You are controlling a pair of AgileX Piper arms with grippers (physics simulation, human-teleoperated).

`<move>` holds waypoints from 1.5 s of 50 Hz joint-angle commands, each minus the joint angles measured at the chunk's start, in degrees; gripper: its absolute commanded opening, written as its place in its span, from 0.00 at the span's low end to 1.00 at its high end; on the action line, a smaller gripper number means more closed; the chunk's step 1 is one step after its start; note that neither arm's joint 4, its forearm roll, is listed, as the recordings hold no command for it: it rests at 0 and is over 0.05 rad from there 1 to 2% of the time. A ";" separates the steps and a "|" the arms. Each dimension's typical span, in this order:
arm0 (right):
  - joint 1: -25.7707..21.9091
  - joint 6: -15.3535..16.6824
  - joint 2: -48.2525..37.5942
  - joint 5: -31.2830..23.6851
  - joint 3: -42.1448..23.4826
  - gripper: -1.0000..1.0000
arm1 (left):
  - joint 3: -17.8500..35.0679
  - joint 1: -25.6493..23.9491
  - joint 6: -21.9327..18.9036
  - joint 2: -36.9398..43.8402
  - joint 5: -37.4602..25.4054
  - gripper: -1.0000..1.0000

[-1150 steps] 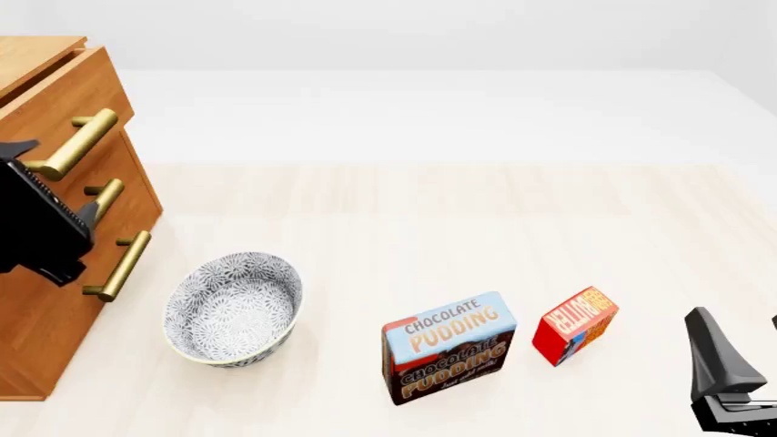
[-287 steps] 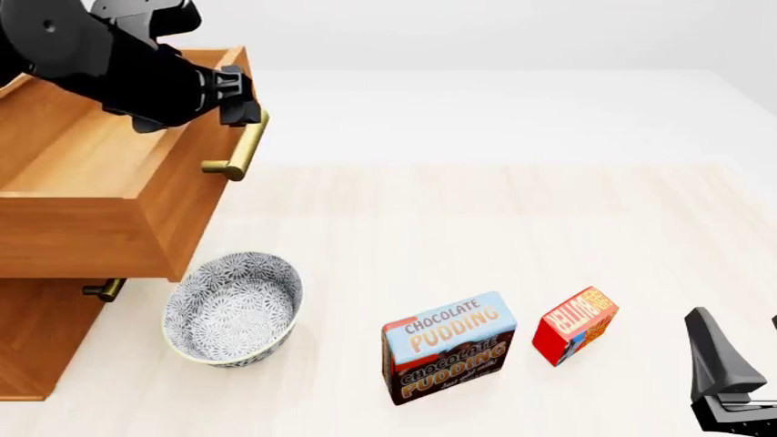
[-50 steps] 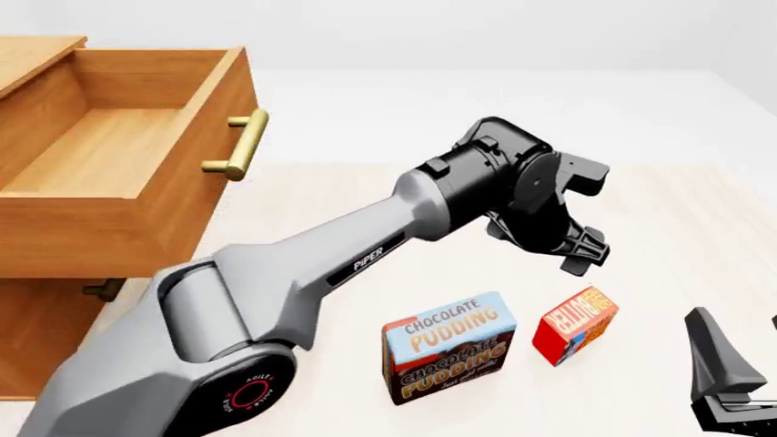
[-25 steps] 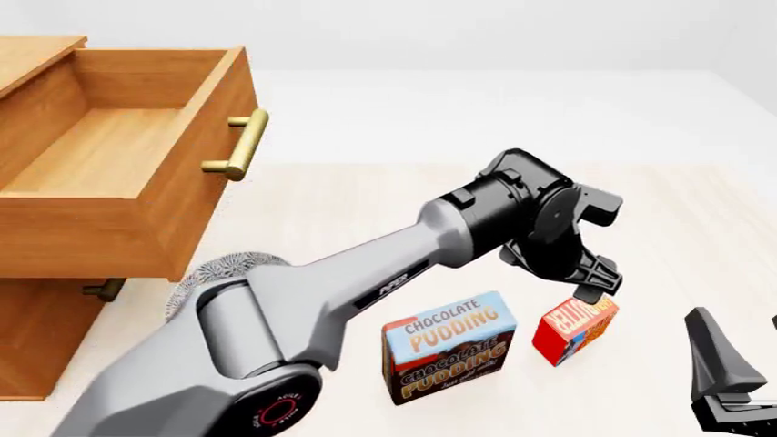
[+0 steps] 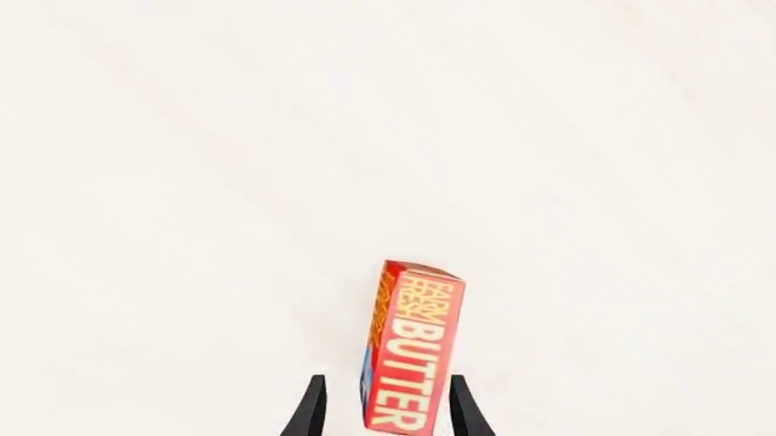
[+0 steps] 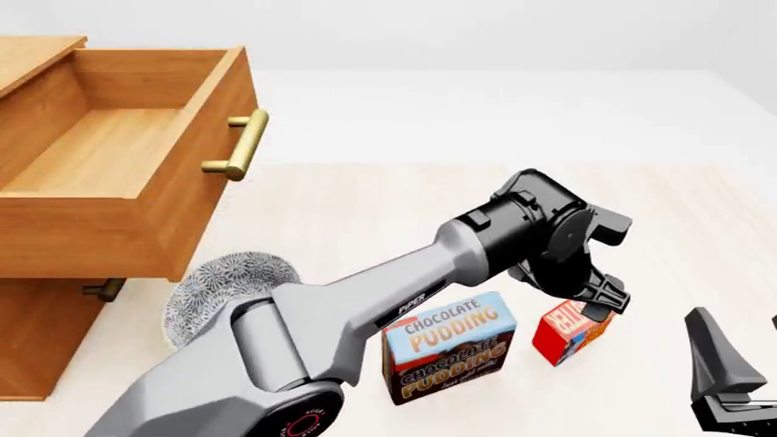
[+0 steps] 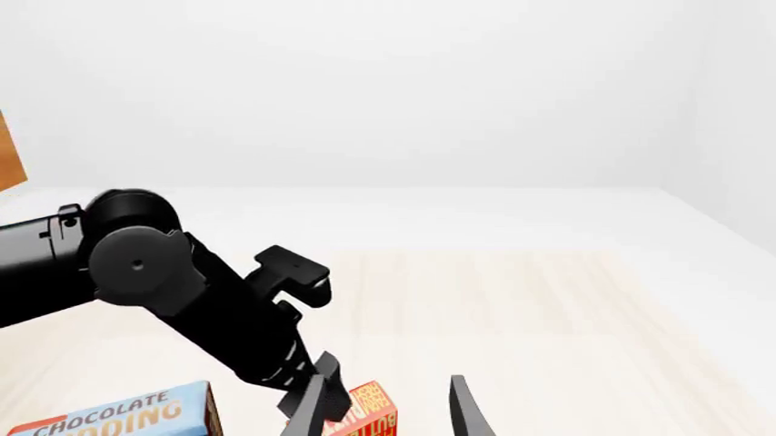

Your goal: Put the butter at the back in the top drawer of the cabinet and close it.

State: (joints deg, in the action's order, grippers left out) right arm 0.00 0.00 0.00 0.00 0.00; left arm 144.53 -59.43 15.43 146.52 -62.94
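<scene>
On the near right part of the desk [image 6: 680, 237] stands the butter [image 6: 569, 333], a small red box on its narrow edge, just right of the bigger Chocolate Pudding box [image 6: 449, 346]. The left claw [image 6: 598, 306] hangs right over it, and its arm reaches across from the left side. In the left wrist view the two dark fingers [image 5: 312, 411] stand on both sides of the box [image 5: 410, 359] with small gaps, so the claw is a little open around it and does not squeeze it yet. I think the box is meant to be taken by its thin sides, and this is why the fingers straddle it.

The top drawer [image 6: 122, 173] of the cabinet [image 6: 36, 337] is pulled out at the far left, ready to receive the butter, and its brass handle [image 6: 242, 146] points to the right.

The arm covers a small part of the patterned bowl [image 6: 213, 287]. The right claw [image 7: 382, 409] waits near the right edge, its fingers apart with nothing between them. The lower drawers are mostly hidden under the open one.
</scene>
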 commanded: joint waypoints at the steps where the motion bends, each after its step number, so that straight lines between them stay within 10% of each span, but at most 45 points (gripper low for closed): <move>1: 0.00 0.00 0.00 0.00 0.00 1.00 | 4.38 -0.54 0.15 2.95 -2.03 1.00; 75: 0.00 0.00 0.00 0.00 0.00 1.00 | 4.60 -1.99 1.57 6.12 -1.39 1.00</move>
State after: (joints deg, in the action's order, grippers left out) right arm 0.00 0.00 0.00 0.00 0.00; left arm 149.43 -61.39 16.86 152.52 -64.52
